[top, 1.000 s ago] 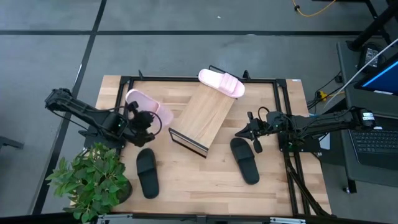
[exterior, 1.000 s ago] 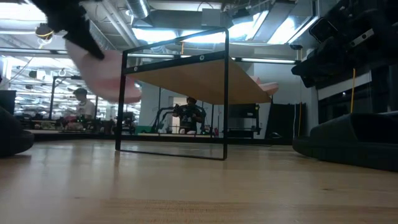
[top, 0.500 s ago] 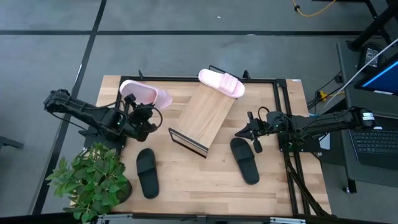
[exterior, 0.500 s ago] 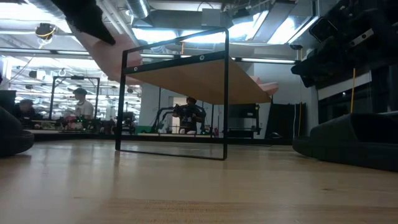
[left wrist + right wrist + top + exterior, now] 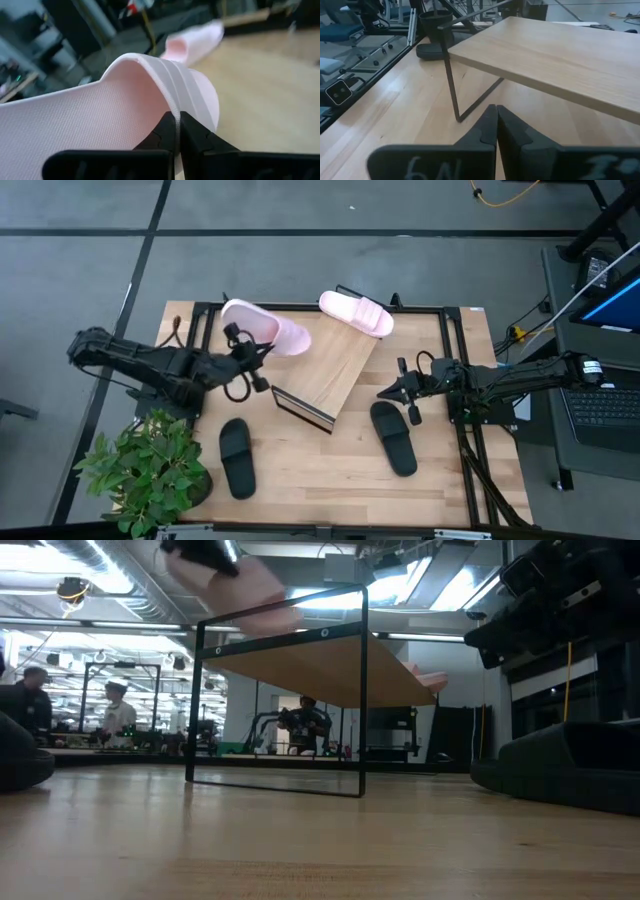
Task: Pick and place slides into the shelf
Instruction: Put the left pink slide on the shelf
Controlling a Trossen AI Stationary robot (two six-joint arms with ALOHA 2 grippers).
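1. We find a green potted plant (image 5: 148, 470) at the table's left front corner, with a matte black slide (image 5: 236, 457) just beside it.
2. The left gripper (image 5: 252, 360) pinches the strap of a pale pink slide (image 5: 266, 328), held clear of the table beside the slanted light-wood shelf (image 5: 333, 370).
3. A second pale pink slide (image 5: 356, 313) rests on the shelf's upper end.
4. The right gripper (image 5: 392, 391) hangs empty, fingers pressed together, just beside another black slide (image 5: 394, 437).
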